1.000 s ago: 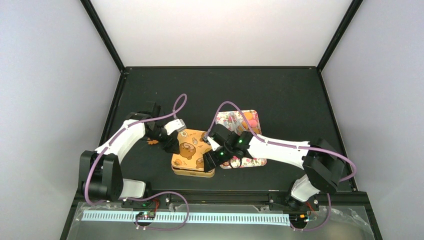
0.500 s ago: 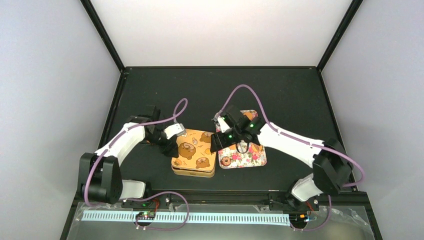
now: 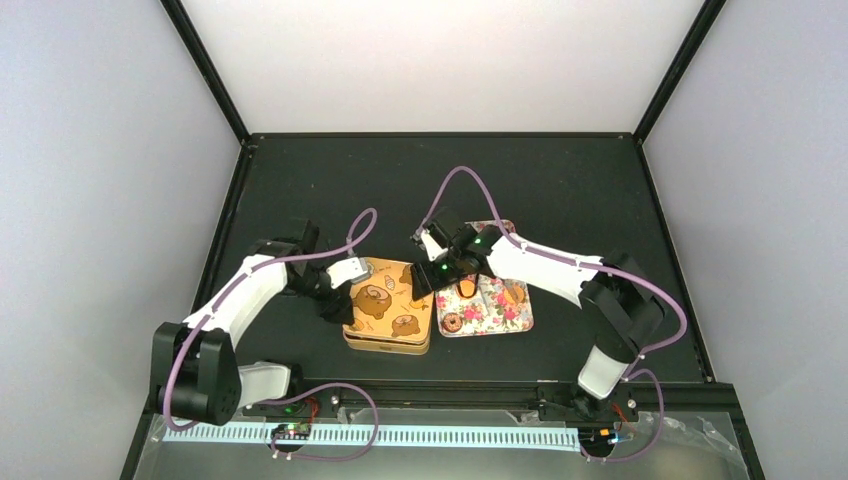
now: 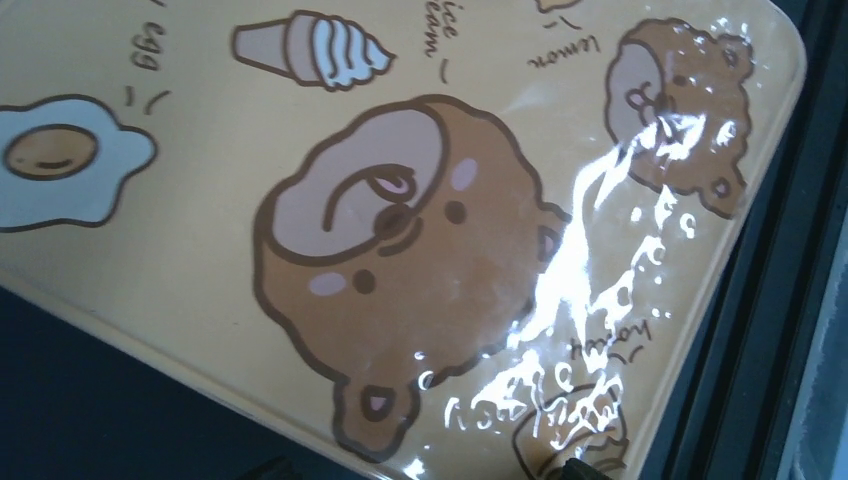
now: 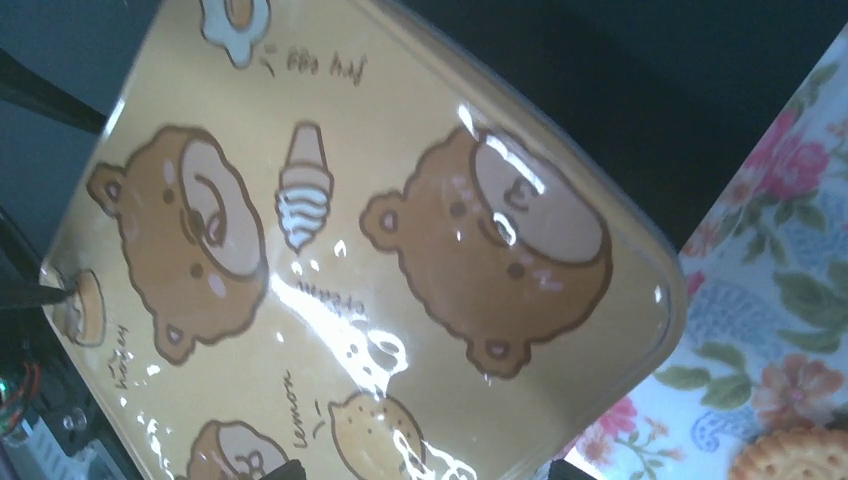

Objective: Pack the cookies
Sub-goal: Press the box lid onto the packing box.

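One black worktop [image 3: 560, 190] carries one orange tin [image 3: 388, 305], lid on and contents hidden, with one floral tray [image 3: 500, 312] just beside it. The right arm covers the tray's far part. The left tool [image 3: 333, 300] is at the tin's left edge and the right tool [image 3: 425, 278] at its far right corner. How wide either stands, or what it grips, cannot be told. Of the cookies [image 3: 452, 322] on the tray, only a brown ring and one or two golden rounds show.

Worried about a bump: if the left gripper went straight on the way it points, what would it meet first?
The left gripper would most likely meet the orange tin lid, which fills its wrist view; gap unclear.
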`<state>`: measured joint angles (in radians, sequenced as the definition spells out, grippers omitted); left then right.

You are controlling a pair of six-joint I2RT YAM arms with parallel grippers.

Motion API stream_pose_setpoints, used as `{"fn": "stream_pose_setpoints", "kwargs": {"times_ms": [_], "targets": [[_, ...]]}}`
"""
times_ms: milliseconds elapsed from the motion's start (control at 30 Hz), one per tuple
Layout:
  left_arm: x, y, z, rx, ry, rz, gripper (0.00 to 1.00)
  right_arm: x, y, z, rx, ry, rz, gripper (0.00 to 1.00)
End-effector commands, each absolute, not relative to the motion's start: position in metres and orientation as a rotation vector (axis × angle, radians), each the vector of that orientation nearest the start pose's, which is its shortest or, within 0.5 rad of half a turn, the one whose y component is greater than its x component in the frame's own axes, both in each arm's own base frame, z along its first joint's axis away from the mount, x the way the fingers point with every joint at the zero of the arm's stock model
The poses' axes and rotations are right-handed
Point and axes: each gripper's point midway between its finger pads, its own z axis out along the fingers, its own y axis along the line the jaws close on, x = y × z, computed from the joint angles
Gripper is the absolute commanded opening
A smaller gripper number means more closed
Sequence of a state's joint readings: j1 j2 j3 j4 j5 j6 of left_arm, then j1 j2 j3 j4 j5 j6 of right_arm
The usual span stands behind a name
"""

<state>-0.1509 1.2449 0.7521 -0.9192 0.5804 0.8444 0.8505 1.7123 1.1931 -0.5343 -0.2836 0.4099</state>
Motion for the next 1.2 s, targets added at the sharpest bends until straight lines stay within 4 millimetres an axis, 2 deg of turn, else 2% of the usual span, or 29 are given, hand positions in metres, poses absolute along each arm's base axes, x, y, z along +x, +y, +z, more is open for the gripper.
{"fn": "stream_pose_setpoints", "kwargs": {"times_ms": [0,167,400,600,800,967,1167], "targets": [[0.178,-0.128,0.085,1.466,2.307,-0.728,0.69,0.225,0.346,0.098,-0.726,2.681,0.78,0.64],[0.166,-0.124,0.081,1.514,2.315,-0.729,0.68,0.209,0.347,0.094,-0.74,2.687,0.829,0.63],[0.156,-0.124,0.081,1.559,2.296,-0.746,0.69,0.206,0.346,0.108,-0.787,2.667,0.823,0.62],[0.174,-0.125,0.086,1.487,2.321,-0.695,0.71,0.231,0.346,0.135,-0.796,2.622,0.719,0.63],[0.185,-0.124,0.109,1.462,2.322,-0.661,0.76,0.236,0.345,0.119,-0.802,2.663,0.654,0.63],[0.203,-0.125,0.125,1.429,2.301,-0.609,0.77,0.235,0.345,0.103,-0.796,2.685,0.654,0.61],[0.241,-0.129,0.124,1.307,2.307,-0.557,0.77,0.228,0.343,0.088,-0.797,2.705,0.664,0.59]]}}
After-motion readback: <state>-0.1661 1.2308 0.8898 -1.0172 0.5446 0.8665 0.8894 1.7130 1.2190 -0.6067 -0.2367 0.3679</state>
